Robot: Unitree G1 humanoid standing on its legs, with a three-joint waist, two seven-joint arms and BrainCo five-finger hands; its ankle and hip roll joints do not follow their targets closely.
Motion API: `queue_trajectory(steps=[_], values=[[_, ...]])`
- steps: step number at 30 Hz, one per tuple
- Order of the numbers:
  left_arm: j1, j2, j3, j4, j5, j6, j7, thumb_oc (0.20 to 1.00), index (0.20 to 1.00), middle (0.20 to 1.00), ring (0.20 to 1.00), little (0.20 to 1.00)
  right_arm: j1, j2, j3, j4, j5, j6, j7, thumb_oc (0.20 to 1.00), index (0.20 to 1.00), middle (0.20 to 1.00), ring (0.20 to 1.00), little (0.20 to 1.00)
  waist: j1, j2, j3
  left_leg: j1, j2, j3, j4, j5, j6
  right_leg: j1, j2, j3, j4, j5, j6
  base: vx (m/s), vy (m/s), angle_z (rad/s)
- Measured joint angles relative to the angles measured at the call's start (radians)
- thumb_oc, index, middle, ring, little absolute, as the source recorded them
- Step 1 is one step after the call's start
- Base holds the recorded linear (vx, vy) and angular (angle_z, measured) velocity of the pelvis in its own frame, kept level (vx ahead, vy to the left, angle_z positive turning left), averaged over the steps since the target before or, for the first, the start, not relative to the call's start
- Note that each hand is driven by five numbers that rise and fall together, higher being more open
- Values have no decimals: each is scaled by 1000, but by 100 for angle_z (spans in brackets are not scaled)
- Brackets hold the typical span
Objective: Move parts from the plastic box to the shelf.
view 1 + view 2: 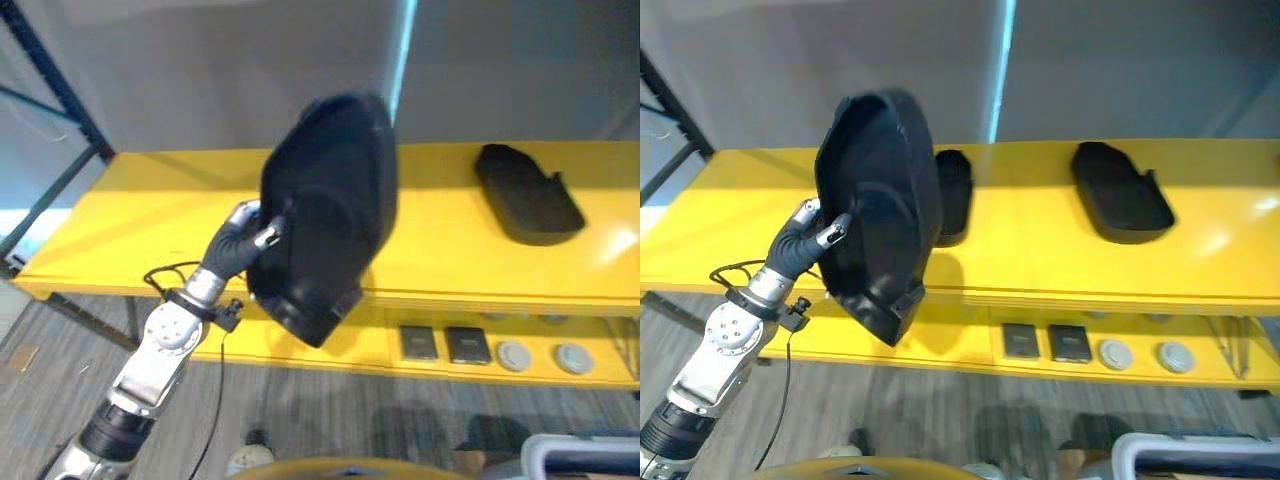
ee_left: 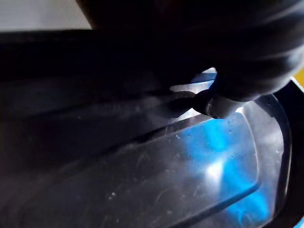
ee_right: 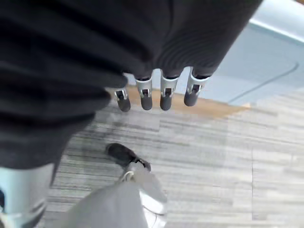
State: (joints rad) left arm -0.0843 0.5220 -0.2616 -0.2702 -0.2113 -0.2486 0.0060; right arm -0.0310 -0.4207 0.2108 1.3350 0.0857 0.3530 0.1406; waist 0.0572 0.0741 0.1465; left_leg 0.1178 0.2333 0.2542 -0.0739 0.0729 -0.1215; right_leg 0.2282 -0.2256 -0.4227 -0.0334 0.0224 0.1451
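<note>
My left hand (image 1: 235, 245) is shut on the edge of a large black moulded part (image 1: 330, 215), with fingers and thumb curled round its rim. The part stands nearly upright over the front edge of the yellow shelf (image 1: 150, 210). In the left wrist view the part's glossy inner face (image 2: 142, 161) sits close behind a fingertip (image 2: 221, 105). Another black part (image 1: 528, 195) lies flat on the shelf at the right. A third black part (image 1: 954, 195) shows just behind the held one. My right hand (image 3: 161, 92) hangs over the floor, fingers relaxed and holding nothing.
Under the yellow top, a lower level holds two dark square pieces (image 1: 443, 344) and two round white pieces (image 1: 543, 356). A dark blue upright frame (image 1: 50, 75) stands at the shelf's left end. A pale plastic box rim (image 1: 580, 452) shows at the bottom right.
</note>
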Motion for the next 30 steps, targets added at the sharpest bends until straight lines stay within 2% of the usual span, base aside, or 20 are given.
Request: queue_trajectory(steps=[1, 2, 4, 6, 7, 8, 10, 11, 12, 13, 14, 15, 17, 18, 19, 21, 24, 26, 29, 30], values=[[17, 2, 16, 9, 0, -4, 11, 200, 200, 200, 200, 200, -22, -27, 6, -1, -4, -1, 6, 1000, 1000, 1000, 1000, 1000, 8, 31, 3, 9, 18, -21, 0, 18, -13, 2, -15, 14, 2, 8, 29, 144, 444, -17], [34, 25, 45, 32, 1, -10, 14, 200, 200, 200, 200, 200, -29, -21, 23, -6, -6, -4, 7, 1000, 1000, 1000, 1000, 1000, 12, 7, 16, 40, -51, -10, -5, 31, -35, 7, -65, 51, 7, 14, 40, 222, 674, -14], [39, 77, 85, 32, 1, -19, 26, 200, 200, 200, 200, 200, -55, 36, -4, 6, -3, -7, 28, 1000, 1000, 1000, 1000, 1000, 10, -45, 37, 22, -106, -14, 18, 12, -12, -22, -102, 97, 20, 24, 28, 218, 703, 0], [37, 136, 140, 34, 0, -23, 30, 200, 200, 200, 200, 200, -98, 79, 14, 18, -5, 12, 23, 1000, 1000, 1000, 1000, 1000, 25, -78, 58, -23, -141, -10, 97, -45, 30, -65, -145, 148, 55, 78, -25, 105, 515, -11], [31, 176, 155, 31, -1, -25, 27, 200, 200, 200, 200, 200, -103, 75, 14, 20, -5, 22, 21, 1000, 1000, 1000, 1000, 1000, 30, -79, 58, -9, -165, 3, 95, -49, 46, -78, -166, 165, 60, 149, -28, 117, 746, -17], [-21, 196, 125, 36, -22, -25, 17, 200, 200, 200, 200, 200, -116, 79, 9, 15, -3, 31, -40, 1000, 1000, 1000, 1000, 1000, 30, -83, 60, -26, -194, 18, 146, -95, 88, -97, -205, 157, 87, 230, -31, 104, 767, -21], [-76, 194, 88, 48, -29, -29, 2, 200, 200, 200, 200, 200, -130, 81, 10, 11, -3, 52, -91, 1000, 1000, 1000, 1000, 1000, 33, -74, 62, -34, -212, 57, 164, -110, 99, -114, -219, 113, 47, 339, -69, 38, 412, -48], [-90, 193, 83, 52, -34, -30, -6, 200, 200, 200, 200, 200, -151, 93, 10, 12, -1, 49, -120, 1000, 1000, 1000, 1000, 1000, 34, -68, 64, -44, -210, 89, 173, -123, 118, -128, -223, 79, 22, 407, -84, 38, 347, -71], [-103, 193, 78, 62, -42, -30, -14, 200, 200, 200, 200, 200, -158, 110, 10, 11, 7, 45, -145, 1000, 1000, 1000, 1000, 1000, 31, -65, 68, -44, -211, 113, 176, -137, 128, -141, -226, 51, 37, 405, -80, 101, 464, -70], [-110, 175, 78, 69, -44, -27, -12, 200, 200, 200, 200, 200, -145, 118, -35, 1, 51, 30, -194, 1000, 1000, 1000, 1000, 1000, 3, -43, 81, -25, -218, 104, 147, -146, 149, -194, -169, 94, 177, 226, -31, 111, 364, -45], [-110, 176, 79, 69, -49, -27, -9, 200, 200, 200, 200, 200, -127, 115, -58, -22, 69, 22, -205, 1000, 1000, 1000, 1000, 1000, -7, -24, 89, -4, -218, 70, 108, -129, 155, -217, -90, 157, 271, 80, -20, 140, 327, -27], [-111, 189, 80, 69, -54, -27, -5, 200, 200, 200, 200, 200, -108, 117, -59, -26, 76, 15, -213, 1000, 1000, 1000, 1000, 1000, -19, -17, 88, 8, -222, 47, 75, -108, 151, -229, -25, 195, 322, 12, -15, 94, 170, 6], [-140, 185, 76, 72, -87, -24, 5, 200, 200, 200, 200, 200, -70, 116, -60, -23, 78, 12, -213, 1000, 1000, 1000, 1000, 1000, -47, -25, 81, 11, -245, 18, 38, -85, 167, -230, 55, 217, 326, -85, -39, 127, 79, 48], [-161, 157, 73, 70, -149, -21, 27, 200, 200, 200, 200, 200, -20, 119, -57, -14, 78, 12, -208, 1000, 1000, 1000, 1000, 1000, -70, -33, 75, 14, -266, -12, 5, -56, 165, -232, 107, 231, 270, -123, -72, 128, -3, 71], [-158, 142, 76, 68, -177, -15, 47, 200, 200, 200, 200, 200, 4, 124, -57, -8, 81, 13, -203, 1000, 1000, 1000, 1000, 1000, -79, -32, 75, 16, -274, -17, -6, -49, 163, -229, 124, 231, 222, -108, -87, 100, -48, 59], [-121, 100, 96, 66, -182, -8, 74, 200, 200, 200, 200, 200, 28, 128, -55, -11, 87, 13, -182, 1000, 1000, 1000, 1000, 1000, -75, -17, 60, 16, -268, -15, -5, -42, 158, -204, 135, 224, 152, -72, -71, 67, -93, -3], [-90, 68, 106, 66, -183, 18, 117, 200, 200, 200, 200, 200, 32, 134, -53, -10, 83, 13, -136, 1000, 1000, 1000, 1000, 1000, -72, -20, 56, 22, -256, -30, -4, -38, 152, -138, 165, 242, 17, -8, -86, 83, -99, -13], [-64, 27, 107, 91, -193, 25, 133, 200, 200, 200, 200, 200, 29, 133, -17, -2, 84, -25, -101, 1000, 1000, 1000, 1000, 1000, -63, -23, 55, 13, -252, -63, 32, -44, 142, -99, 172, 246, -36, 20, -97, 119, -60, -10], [-34, -9, 121, 93, -203, 47, 142, 200, 200, 200, 200, 200, 23, 135, -14, -4, 86, -39, -85, 1000, 1000, 1000, 1000, 1000, -53, -41, 59, -44, -255, -78, 169, -60, 114, -89, 156, 256, -50, 20, -105, 68, 7, -9], [-34, -11, 123, 98, -205, 55, 144, 200, 200, 200, 200, 200, 19, 131, -15, 7, 85, -54, -75, 1000, 1000, 1000, 1000, 1000, -36, -66, 60, -141, -259, -125, 349, -68, 90, -85, 134, 269, -51, 13, -126, 158, 160, -22]])
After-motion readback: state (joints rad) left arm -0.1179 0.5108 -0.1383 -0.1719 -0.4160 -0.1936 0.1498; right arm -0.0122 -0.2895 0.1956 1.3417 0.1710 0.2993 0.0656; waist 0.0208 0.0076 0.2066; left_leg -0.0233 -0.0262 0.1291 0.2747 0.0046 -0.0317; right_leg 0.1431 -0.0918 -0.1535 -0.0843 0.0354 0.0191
